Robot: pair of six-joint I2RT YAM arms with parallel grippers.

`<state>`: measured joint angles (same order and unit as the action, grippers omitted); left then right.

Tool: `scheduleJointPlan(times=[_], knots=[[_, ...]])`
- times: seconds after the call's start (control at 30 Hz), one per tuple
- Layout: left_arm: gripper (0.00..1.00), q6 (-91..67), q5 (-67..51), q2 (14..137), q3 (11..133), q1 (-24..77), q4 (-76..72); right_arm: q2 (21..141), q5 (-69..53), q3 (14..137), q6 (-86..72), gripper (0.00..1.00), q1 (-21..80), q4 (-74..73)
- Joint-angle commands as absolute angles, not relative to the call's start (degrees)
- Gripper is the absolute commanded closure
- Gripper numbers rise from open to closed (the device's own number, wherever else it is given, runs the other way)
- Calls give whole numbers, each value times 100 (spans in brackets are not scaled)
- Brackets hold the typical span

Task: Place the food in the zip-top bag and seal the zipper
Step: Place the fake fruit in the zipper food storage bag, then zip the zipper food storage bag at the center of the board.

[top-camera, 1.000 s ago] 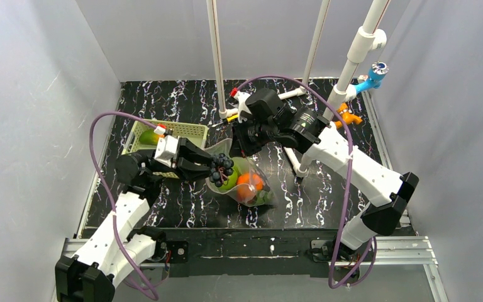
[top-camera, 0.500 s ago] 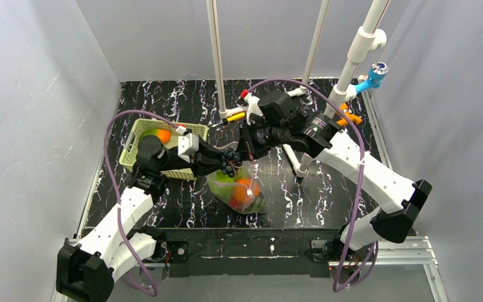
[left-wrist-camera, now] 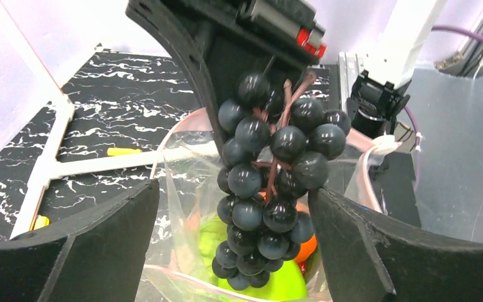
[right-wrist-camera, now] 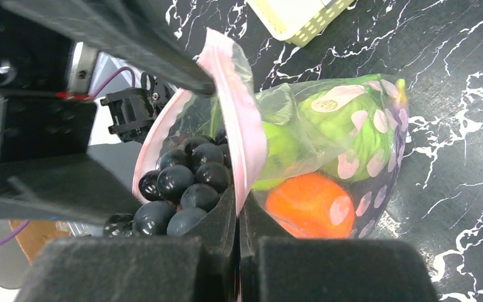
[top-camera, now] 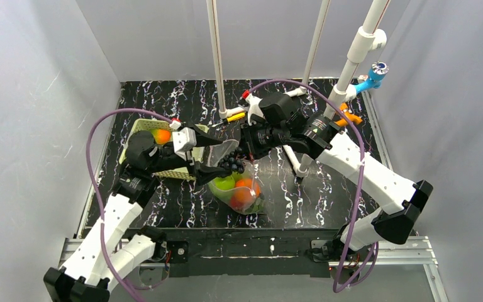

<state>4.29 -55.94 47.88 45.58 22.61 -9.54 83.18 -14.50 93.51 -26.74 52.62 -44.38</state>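
Right gripper (right-wrist-camera: 239, 204) is clamped on the zipper (right-wrist-camera: 236, 107), lifting that edge so the zip-top bag (right-wrist-camera: 346, 145) hangs with its mouth open. Left gripper (left-wrist-camera: 234, 189), jaws spread wide, sits just above the mouth. A dark grape bunch (left-wrist-camera: 267, 182) hangs between its fingers, apparently free of both and partly inside. Beneath the grapes lie a green apple (right-wrist-camera: 277, 154), an orange (right-wrist-camera: 308, 204) and a leafy piece (right-wrist-camera: 352, 126). Behind the left gripper, the lattice basket (top-camera: 139, 126) holds one orange fruit (top-camera: 161, 136). The zipper is not yet sealed.

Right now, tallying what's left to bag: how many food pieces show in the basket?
1: an orange piece near the far rim of the basket. The left arm covers most of the basket, so more may be hidden.
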Motion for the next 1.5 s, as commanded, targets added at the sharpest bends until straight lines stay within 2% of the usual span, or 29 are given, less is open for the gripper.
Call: scheduleJointPlan(times=[0.0,0.07,0.23,0.43,0.53,0.6,0.7,0.8,1.1,1.23,1.33,1.47], knots=[[11,230,-4948,4295,5051,2312,111,8081,-1358,9439,-2553,99,5265,-4192],[6,-144,-4601,4130,5245,2312,419,8055,-1329,9441,-2549,99,5257,-4182],[8,-1282,-3576,3906,5748,2312,1581,7969,-1370,9375,-2548,99,5239,-4063],[20,-3511,-2704,3358,5418,2317,2203,7917,-1433,9356,-2557,99,5221,-3937],[32,-4372,-2629,3080,5009,2313,1998,7910,-1489,9334,-2549,99,5212,-3878],[38,-4281,-2668,3059,5004,2314,2088,7922,-1527,9334,-2547,99,5212,-3861],[43,-3983,-2379,3185,5264,2314,2843,7921,-1575,9313,-2542,99,5213,-3851],[48,-3999,-2415,3340,5333,2316,2962,7889,-1457,9286,-2504,99,5212,-3900],[54,-3951,-2350,3861,5359,2723,2848,8034,-1220,9516,-2180,99,5325,-4169],[54,-3891,-2164,4105,5477,3149,2737,8139,-911,9692,-1993,99,5452,-4309],[47,-3945,-2152,4164,5567,3305,2690,8176,-778,9801,-1911,99,5475,-4369],[46,-3815,-1791,4061,5614,3397,2801,8221,-751,9866,-1846,99,5491,-4345]])
